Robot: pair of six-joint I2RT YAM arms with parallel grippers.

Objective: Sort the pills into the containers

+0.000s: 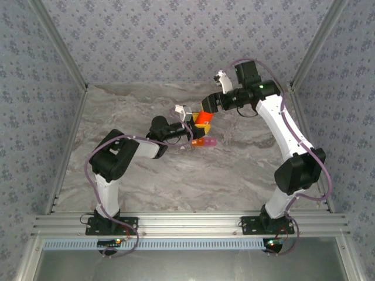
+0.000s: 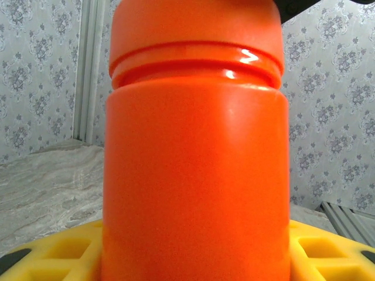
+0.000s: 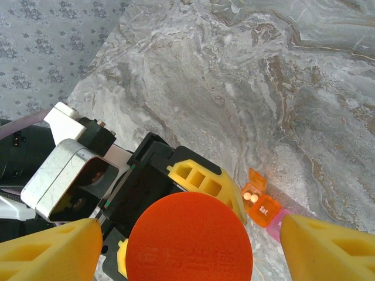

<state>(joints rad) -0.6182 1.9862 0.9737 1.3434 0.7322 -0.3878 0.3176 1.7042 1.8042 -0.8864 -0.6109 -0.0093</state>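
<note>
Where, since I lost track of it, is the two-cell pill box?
Top view: the pill box lies near the middle of the table, just on the orange bottle's near-edge side.

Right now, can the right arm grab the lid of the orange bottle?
Probably yes. The right gripper hangs just above the lid, its fingers open on either side with nothing between them and it, and the left gripper holds the bottle.
</note>
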